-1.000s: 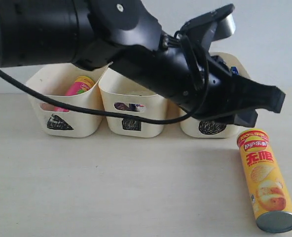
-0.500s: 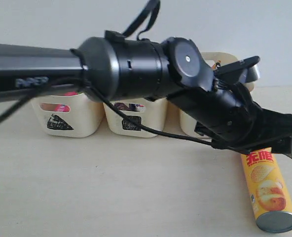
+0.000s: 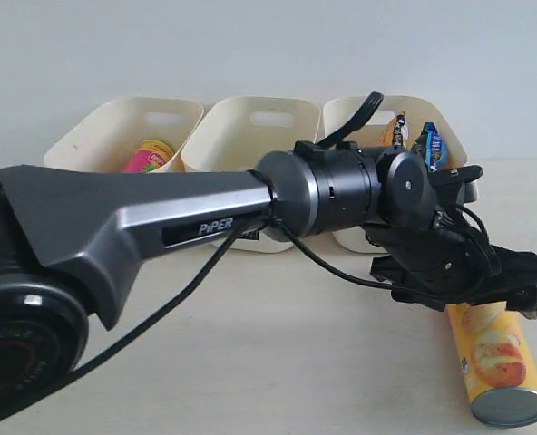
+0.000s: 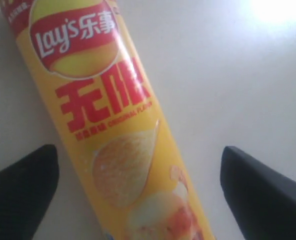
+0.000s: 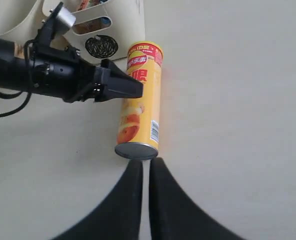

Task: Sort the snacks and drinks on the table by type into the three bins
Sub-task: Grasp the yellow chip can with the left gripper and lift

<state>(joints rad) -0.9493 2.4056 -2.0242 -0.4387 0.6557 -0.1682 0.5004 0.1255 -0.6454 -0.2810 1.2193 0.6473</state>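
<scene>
A yellow-orange chip tube (image 3: 497,362) lies on the table (image 3: 205,353) at the right, its silver end toward the front. My left gripper (image 3: 473,292) has reached across and hangs over the tube's upper half. It is open, one finger on each side of the tube (image 4: 103,125), and gaps show on both sides. The left gripper (image 4: 138,195) touches nothing. My right gripper (image 5: 145,167) is shut and empty, its tips well above the table. It does not show in the exterior view. Three cream bins stand at the back.
The left bin (image 3: 92,136) holds a pink chip tube (image 3: 146,156). The left arm (image 3: 160,227) hides much of the middle bin (image 3: 250,113). The right bin (image 3: 355,109) holds a blue bag (image 3: 432,143) and an orange one (image 3: 397,127); a circle scribble (image 5: 101,46) marks it.
The left arm has swung down from above the bins to the yellow tube. Its jaws have gone from nearly shut to wide open. The right gripper has risen and the tube has not moved.
</scene>
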